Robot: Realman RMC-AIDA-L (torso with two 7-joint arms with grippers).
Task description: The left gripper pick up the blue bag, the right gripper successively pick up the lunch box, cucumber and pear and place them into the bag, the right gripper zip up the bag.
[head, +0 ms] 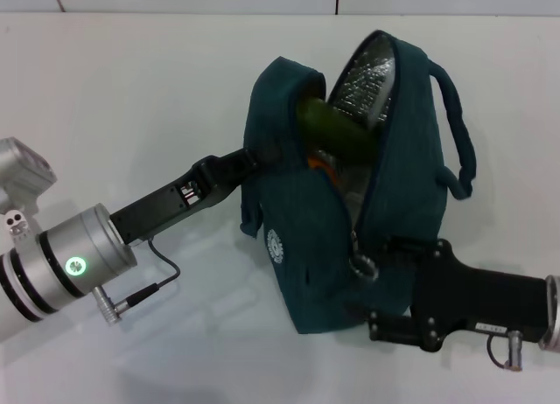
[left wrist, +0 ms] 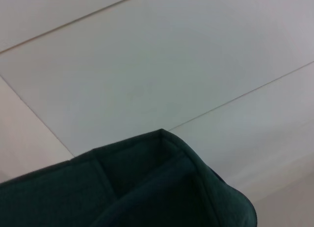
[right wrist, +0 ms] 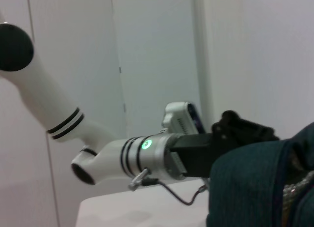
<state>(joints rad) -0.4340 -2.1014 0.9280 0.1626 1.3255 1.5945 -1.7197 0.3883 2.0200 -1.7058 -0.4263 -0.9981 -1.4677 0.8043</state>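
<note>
The blue bag (head: 350, 203) stands upright near the middle of the white worktop (head: 131, 98), with its zip opening facing up and gaping wide. The silver lining (head: 372, 85) of the far flap is exposed. A carry handle (head: 459, 133) loops out from the side of the bag nearest the right edge of the worktop.

The cucumber (head: 337, 133) lies inside the opening, tilted, with its upper end against the near-left wall of the bag. A small patch of something orange (head: 319, 163) shows just below it inside the bag; what it belongs to cannot be determined. The lunch box and the pear cannot be made out in any view.

The left gripper (head: 249, 163) reaches in from the left edge of the worktop. Its fingers are closed on the upper left wall of the blue bag, holding the fabric at the rim. The left wrist view shows only a folded corner of the bag fabric (left wrist: 162, 187) against the pale background.

The right gripper (head: 394, 247) comes in from the front right corner of the worktop and meets the bag at the lower end of the zip, just beside the metal ring pull (head: 363, 266). Its fingers are apart against the bag. The right wrist view shows the left arm (right wrist: 122, 156) with its green indicator light, gripping the bag edge (right wrist: 255, 178).
</note>
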